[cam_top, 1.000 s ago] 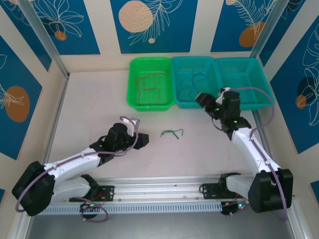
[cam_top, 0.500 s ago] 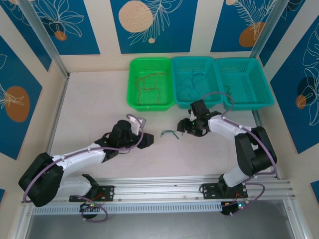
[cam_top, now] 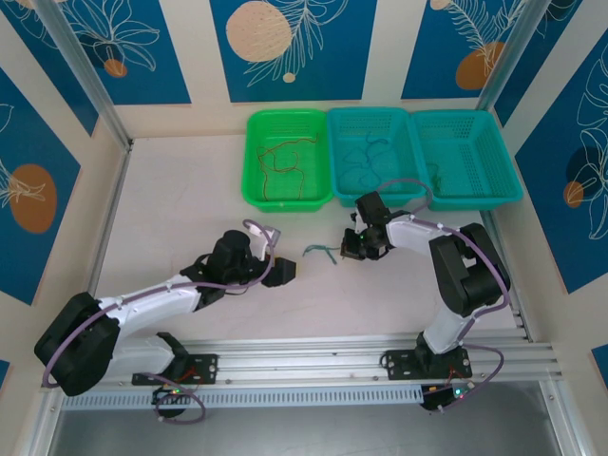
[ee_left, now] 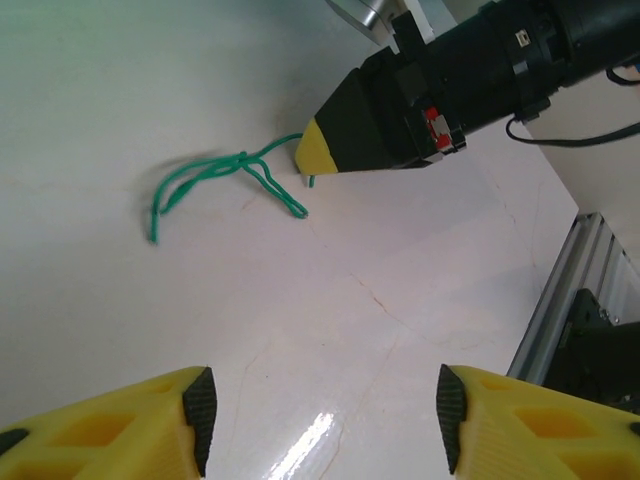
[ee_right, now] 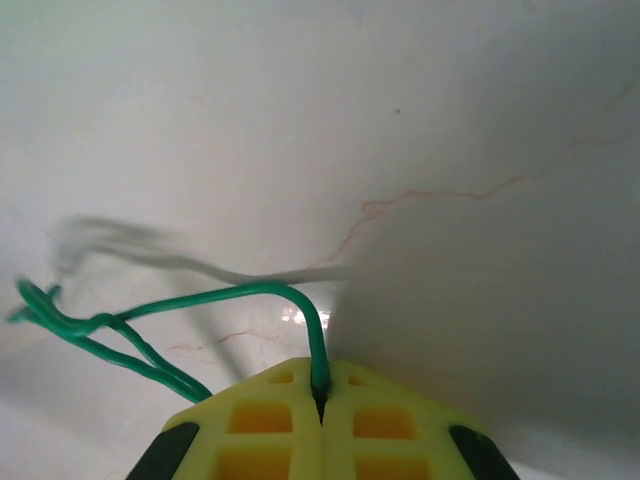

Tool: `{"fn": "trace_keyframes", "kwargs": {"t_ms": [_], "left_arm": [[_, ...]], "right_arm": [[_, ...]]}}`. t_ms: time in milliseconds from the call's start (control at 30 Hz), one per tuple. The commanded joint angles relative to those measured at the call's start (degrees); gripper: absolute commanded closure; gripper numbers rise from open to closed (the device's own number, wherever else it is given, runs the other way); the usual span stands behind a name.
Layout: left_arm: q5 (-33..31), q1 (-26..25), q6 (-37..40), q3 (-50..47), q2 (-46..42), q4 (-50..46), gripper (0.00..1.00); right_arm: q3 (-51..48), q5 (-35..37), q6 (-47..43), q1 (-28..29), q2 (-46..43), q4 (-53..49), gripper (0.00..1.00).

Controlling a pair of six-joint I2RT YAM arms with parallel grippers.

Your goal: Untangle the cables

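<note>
A thin green cable (cam_top: 319,253) lies tangled on the white table between the two arms. One end of this green cable (ee_right: 225,297) is pinched in my right gripper (ee_right: 320,388), which is shut on it low over the table. From the top, my right gripper (cam_top: 349,250) sits just right of the cable. My left gripper (cam_top: 288,271) rests left of it, apart from it. In the left wrist view the green cable (ee_left: 228,172) lies ahead of my open left gripper (ee_left: 322,432), with nothing between its fingers. Red-brown cables (cam_top: 282,161) and blue cables (cam_top: 366,157) lie in the back baskets.
Three baskets stand in a row at the back: a green basket (cam_top: 250,161), a teal basket (cam_top: 372,199) and another teal basket (cam_top: 475,152). The metal rail (cam_top: 313,356) runs along the near edge. Metal posts stand at the back corners.
My right arm swung down from the baskets to the table and shut on the green cable's end. My left gripper edged right toward the cable.
</note>
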Motion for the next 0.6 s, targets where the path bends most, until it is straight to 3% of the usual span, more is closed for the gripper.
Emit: {"fn": "trace_keyframes", "kwargs": {"t_ms": [0,333,567], "left_arm": [[2.05,-0.8,1.45,-0.49,-1.4,1.83,0.32],[2.55,-2.24,1.98,-0.29,-2.79,5.05,0.03],[0.67,-3.5,2.36,-0.69,-2.16,8.62,0.0]], "right_arm": [[-0.33,-3.22,-0.41,0.52,-3.6,-0.94,1.0],[-5.23,-6.09,3.99,0.37,-20.08,-1.31,1.0],[-9.67,-4.37,13.7,-4.51,-31.89,5.23,1.0]]}}
